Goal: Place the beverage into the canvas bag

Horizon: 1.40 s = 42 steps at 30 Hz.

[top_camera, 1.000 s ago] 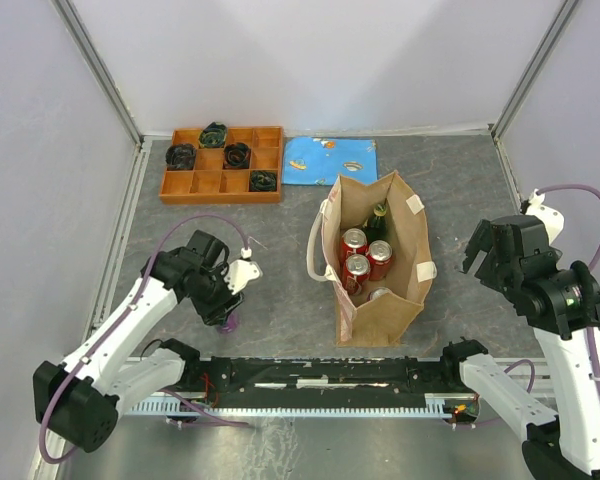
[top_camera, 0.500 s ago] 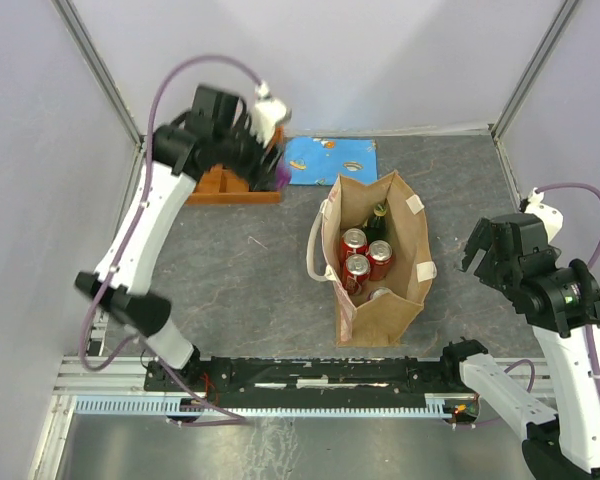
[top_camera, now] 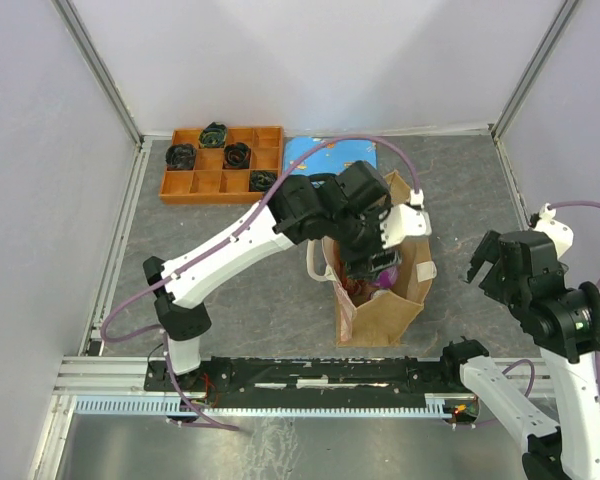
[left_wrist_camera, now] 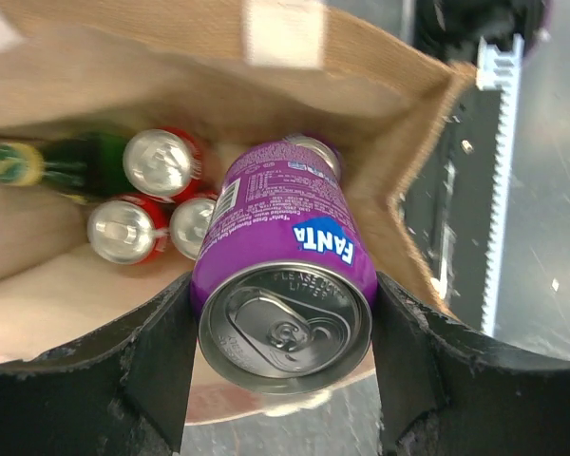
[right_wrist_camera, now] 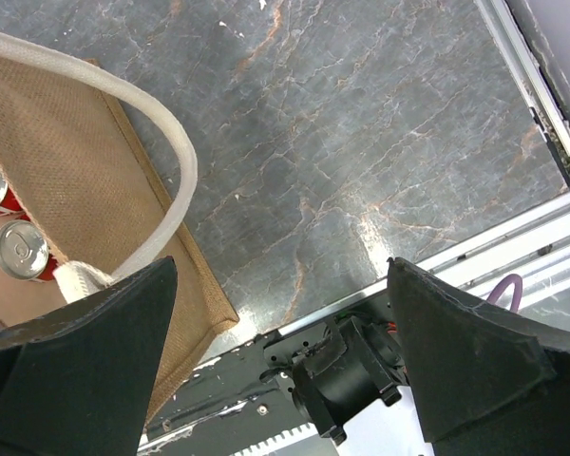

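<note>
The beverage [left_wrist_camera: 280, 237], a purple can, is gripped by the left gripper [left_wrist_camera: 283, 313] over the canvas bag [left_wrist_camera: 123, 85], not yet released; the right gripper [right_wrist_camera: 280, 323] is seen open and empty.

This is a robotics lab test cell. A white left arm [top_camera: 230, 240] and right arm [top_camera: 565, 330] stand on a metal rail [top_camera: 100, 378] along the bottom of the overhead view. Blank pale panels [top_camera: 40, 150] on aluminium posts [top_camera: 97, 65] enclose a grey marbled table [top_camera: 230, 290] that holds staged props: a canvas bag [top_camera: 380, 318] at centre and an orange compartment tray [top_camera: 206, 183] at upper left.
</note>
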{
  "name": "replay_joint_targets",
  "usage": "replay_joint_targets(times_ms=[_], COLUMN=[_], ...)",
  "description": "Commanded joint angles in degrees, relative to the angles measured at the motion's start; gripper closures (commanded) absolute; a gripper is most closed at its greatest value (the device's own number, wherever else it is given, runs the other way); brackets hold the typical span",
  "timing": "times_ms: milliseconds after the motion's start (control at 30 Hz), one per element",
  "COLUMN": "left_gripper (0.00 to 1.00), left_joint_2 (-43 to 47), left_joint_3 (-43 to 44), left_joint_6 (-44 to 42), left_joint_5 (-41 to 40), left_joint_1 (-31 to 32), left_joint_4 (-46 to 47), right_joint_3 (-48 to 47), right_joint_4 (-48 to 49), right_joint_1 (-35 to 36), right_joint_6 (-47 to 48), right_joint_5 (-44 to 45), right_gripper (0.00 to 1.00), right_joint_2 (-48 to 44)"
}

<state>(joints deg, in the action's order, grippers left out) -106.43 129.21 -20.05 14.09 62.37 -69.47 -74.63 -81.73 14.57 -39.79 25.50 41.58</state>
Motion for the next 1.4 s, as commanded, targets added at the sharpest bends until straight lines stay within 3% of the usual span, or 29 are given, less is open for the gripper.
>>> replay_joint_targets(times_ms=[0,433,1067,1367], left_gripper=[0.97,0.97,0.97,0.97], left_joint_2=[3.36,0.61,-1.52,-5.33], left_joint_3=[0.2,-15.13,-25.74,-27.81], left_joint_6=[-2.47,-5.81,-6.91,-6.65], left_joint_5=[0.0,-0.3,6.8,5.95], left_joint_1=[1.42,5.25,6.85,6.81], left_joint_4=[-0.64,3.43,5.31,6.35], right_joint_3=[1.32,1.23,1.24,0.02], right_joint_4=[-1.94,-4.4,-5.17,-6.59], right_joint_1=[-0.02,-0.06,-0.07,-0.04], right_joint_6=[-1.88,-1.86,-2.7,-2.89], right_joint_5=[0.08,0.9,1.39,2.39], right_gripper=[0.01,0.01,0.01,0.01], right_joint_2=[-2.08,-3.64,-4.42,-4.49])
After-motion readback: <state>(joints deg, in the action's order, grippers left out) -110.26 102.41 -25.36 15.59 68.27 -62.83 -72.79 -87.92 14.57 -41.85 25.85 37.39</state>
